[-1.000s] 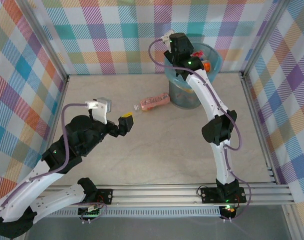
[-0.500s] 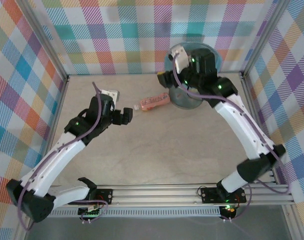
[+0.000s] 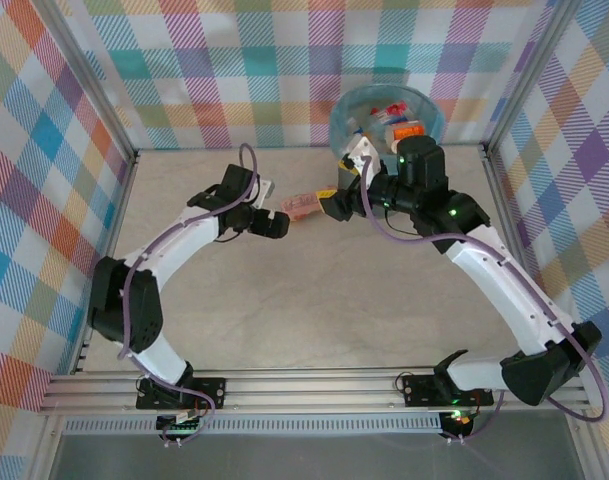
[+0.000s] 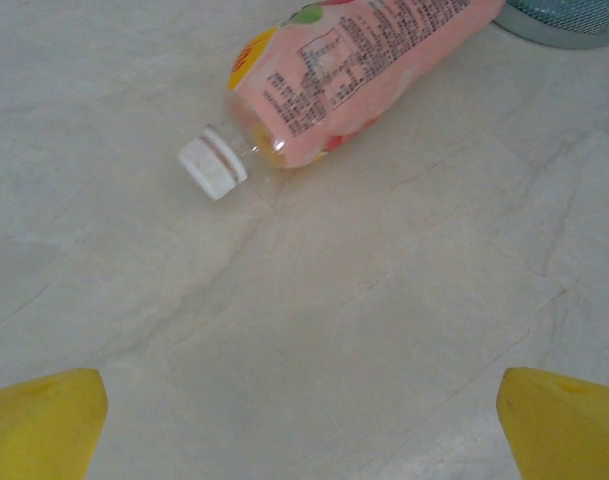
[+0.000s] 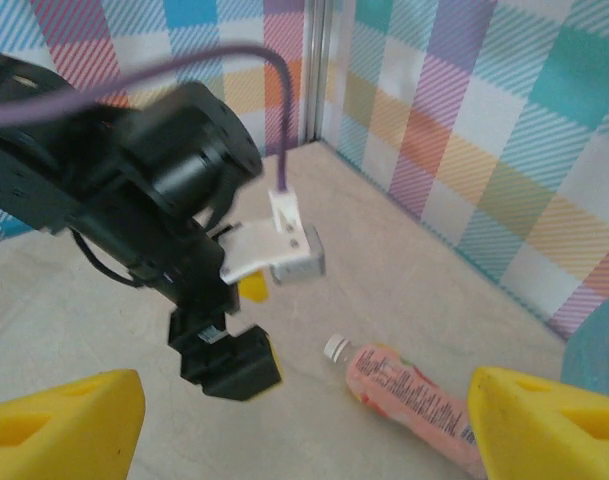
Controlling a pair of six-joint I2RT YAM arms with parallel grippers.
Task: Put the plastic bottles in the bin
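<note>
Clash risk: left gripper (image 3: 277, 223) & right gripper (image 3: 334, 203), both wide open & empty, flank pink bottle (image 3: 304, 204) lying on table (image 3: 384, 300) by bin (image 3: 439, 120), so they may collide or nudge it rolling away.

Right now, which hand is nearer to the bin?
Right. The right hand hangs just off the near left side of the bin. The left hand is farther left, beyond the pink bottle lying between the two hands.
</note>
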